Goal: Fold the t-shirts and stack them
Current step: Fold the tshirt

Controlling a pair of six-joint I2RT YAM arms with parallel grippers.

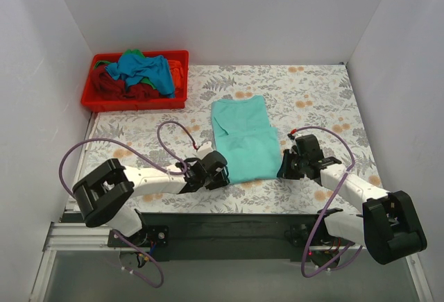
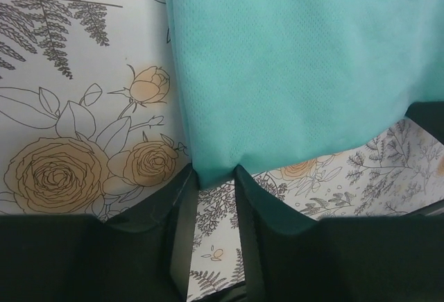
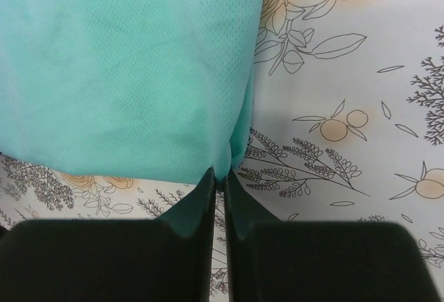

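Note:
A mint-teal t-shirt (image 1: 243, 135) lies folded into a long strip on the floral tablecloth, its narrow end toward me. My left gripper (image 1: 211, 173) is at its near left corner. In the left wrist view the corner of the shirt (image 2: 298, 66) sits between the tips of the left gripper (image 2: 216, 173). My right gripper (image 1: 286, 166) is at the near right corner. In the right wrist view the right gripper (image 3: 218, 175) is shut tight on the edge of the shirt (image 3: 132, 66). More t-shirts, blue (image 1: 146, 69), dark red (image 1: 114, 83) and orange (image 1: 178, 73), are piled in a bin.
The red plastic bin (image 1: 132, 103) stands at the back left corner of the table. White walls close the table in on the left, back and right. The floral tablecloth (image 1: 312, 101) covers the whole surface.

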